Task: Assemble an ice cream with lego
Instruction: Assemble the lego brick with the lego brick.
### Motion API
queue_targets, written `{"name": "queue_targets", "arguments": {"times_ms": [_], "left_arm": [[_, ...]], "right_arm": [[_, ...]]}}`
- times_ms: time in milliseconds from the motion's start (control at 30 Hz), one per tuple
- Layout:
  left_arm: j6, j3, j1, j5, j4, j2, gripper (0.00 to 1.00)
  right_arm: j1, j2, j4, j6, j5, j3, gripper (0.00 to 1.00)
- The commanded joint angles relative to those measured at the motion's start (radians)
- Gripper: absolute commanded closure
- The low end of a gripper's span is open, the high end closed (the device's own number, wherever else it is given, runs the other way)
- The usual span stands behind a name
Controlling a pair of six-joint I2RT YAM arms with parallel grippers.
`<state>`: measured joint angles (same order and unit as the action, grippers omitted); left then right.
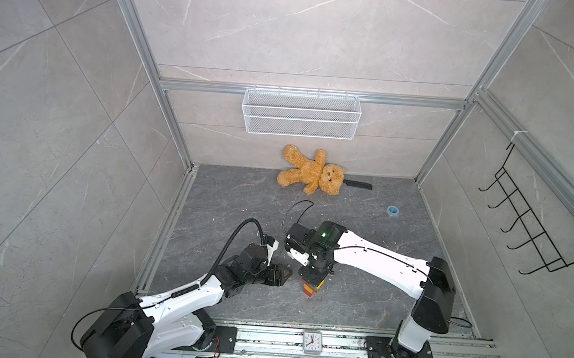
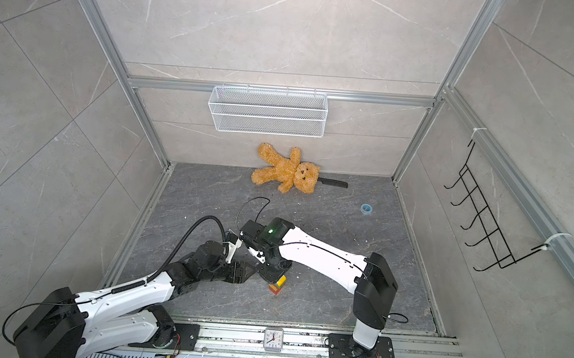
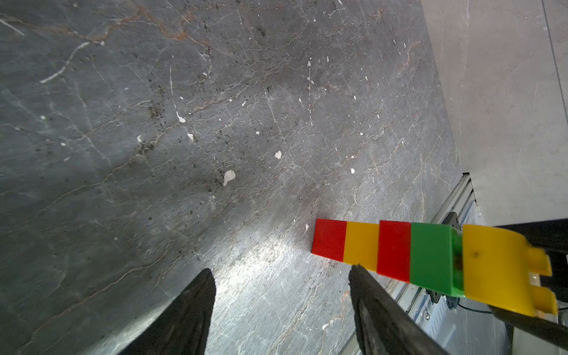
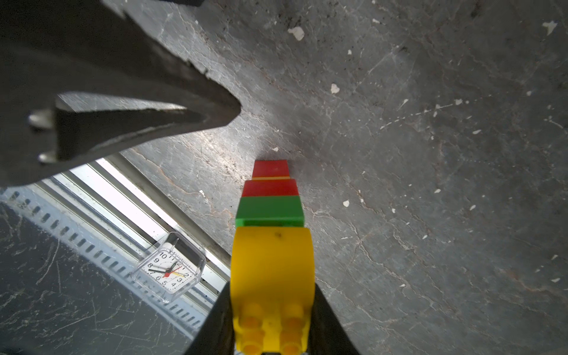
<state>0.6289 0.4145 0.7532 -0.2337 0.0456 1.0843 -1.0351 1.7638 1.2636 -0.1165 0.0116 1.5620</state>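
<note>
The lego bricks are joined into one ice cream (image 1: 312,288) (image 2: 278,284): red, yellow, red, green, then a rounded yellow top. It stands upright near the floor's front middle, its red end down at the floor. My right gripper (image 4: 272,289) (image 1: 313,279) comes from above and is shut on the rounded yellow brick (image 4: 272,261). My left gripper (image 3: 282,270) (image 1: 284,276) hangs just left of the ice cream (image 3: 399,252), open with nothing between its fingers. One of its fingers (image 3: 368,295) is close beside the stem. In the right wrist view the left gripper's fingers (image 4: 184,116) show beside the stack.
A brown teddy bear (image 1: 308,171) lies at the back wall with a black comb-like object (image 1: 358,184) beside it. A blue tape roll (image 1: 393,210) sits at back right. A small clock (image 1: 312,341) stands on the front rail. A wire basket (image 1: 300,113) hangs on the wall.
</note>
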Motion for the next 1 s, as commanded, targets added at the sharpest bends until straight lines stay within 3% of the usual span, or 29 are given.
{"name": "queue_targets", "arguments": {"times_ms": [0, 467, 767, 967], "left_arm": [[0.000, 0.000, 0.005, 0.013, 0.003, -0.013, 0.29], [0.000, -0.003, 0.005, 0.019, -0.001, -0.024, 0.29], [0.000, -0.003, 0.005, 0.019, 0.003, -0.020, 0.29], [0.001, -0.001, 0.005, 0.018, 0.004, -0.017, 0.29]], "right_arm": [[-0.009, 0.027, 0.007, -0.014, -0.007, -0.018, 0.72], [-0.012, 0.006, 0.028, -0.009, 0.022, 0.022, 0.48], [-0.010, -0.050, -0.004, -0.030, 0.039, 0.016, 0.43], [-0.008, -0.093, -0.028, -0.045, 0.010, -0.008, 0.45]]}}
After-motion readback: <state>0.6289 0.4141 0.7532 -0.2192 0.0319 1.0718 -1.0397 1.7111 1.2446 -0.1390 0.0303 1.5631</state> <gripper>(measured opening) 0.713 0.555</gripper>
